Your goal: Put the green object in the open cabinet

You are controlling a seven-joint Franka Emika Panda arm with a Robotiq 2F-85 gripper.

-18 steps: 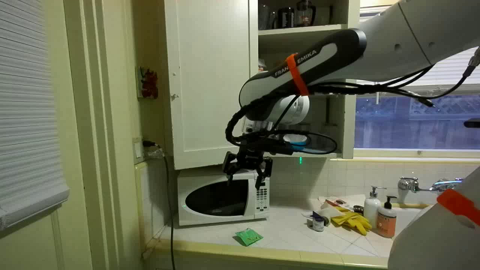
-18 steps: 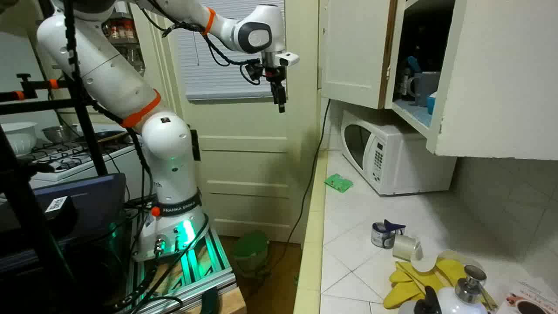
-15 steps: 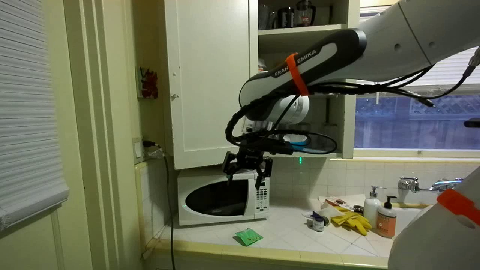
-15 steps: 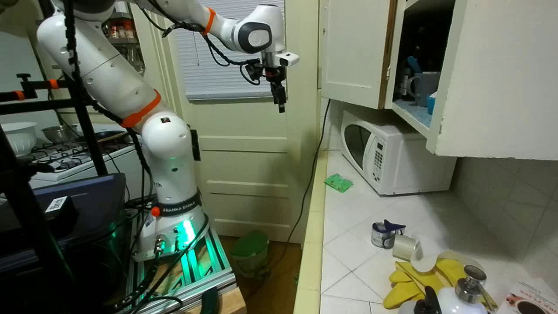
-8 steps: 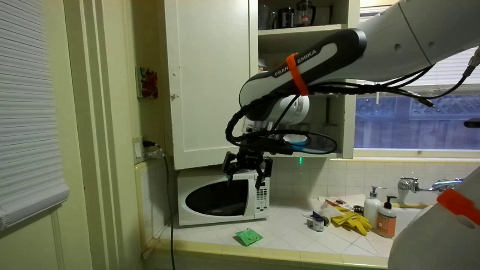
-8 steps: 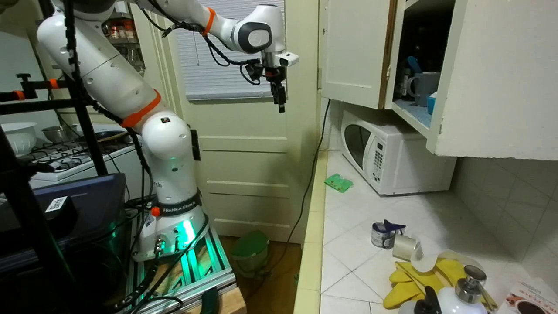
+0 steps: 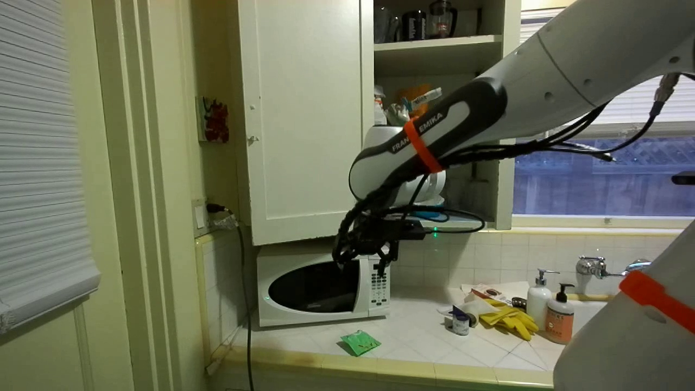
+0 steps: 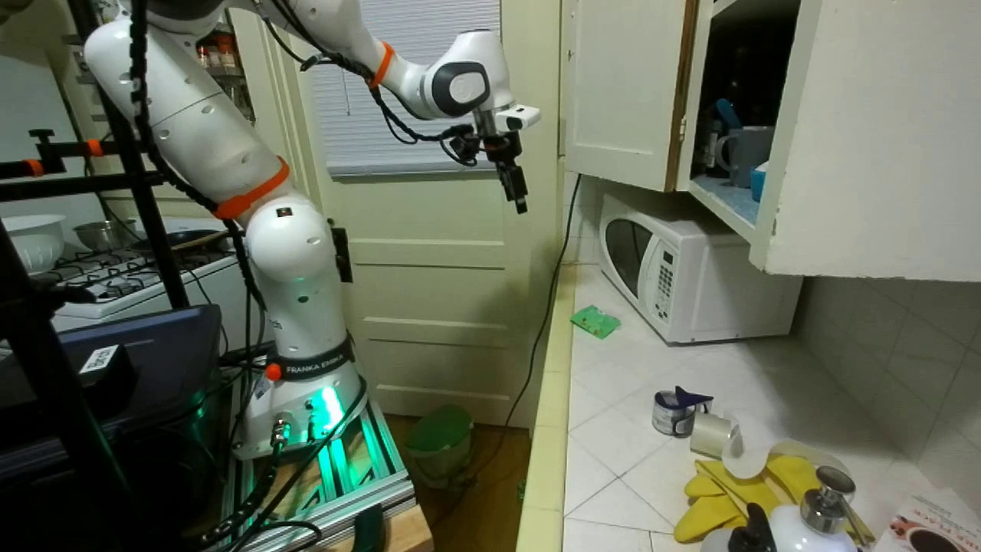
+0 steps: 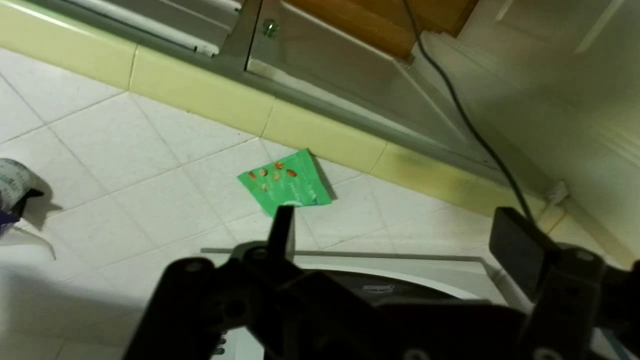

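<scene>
The green object [image 7: 360, 342] is a flat green packet with nuts printed on it. It lies on the white tiled counter near the yellow edge, in front of the microwave; it also shows in an exterior view [image 8: 595, 322] and in the wrist view [image 9: 287, 182]. My gripper [image 7: 362, 267] is open and empty, well above the counter; it hangs tilted in an exterior view [image 8: 521, 207]. In the wrist view the fingers [image 9: 395, 220] are wide apart, with the packet beyond the left fingertip. The open cabinet [image 7: 437, 43] has its white door swung open; my arm hides part of its shelves. It also shows in an exterior view [image 8: 720, 205].
The white microwave [image 7: 326, 320] stands under the cabinet door [image 7: 309, 125]. A small tin [image 8: 673, 414], yellow gloves [image 8: 713, 514] and soap bottles [image 7: 559, 320] are further along the counter. A black cord [image 7: 247, 304] hangs by the wall. A teal-blue bowl [image 8: 759, 182] sits in the cabinet.
My arm has lowered and tilted, and the gripper has come down and towards the counter. The shelf items behind the arm show more. The green packet has not moved.
</scene>
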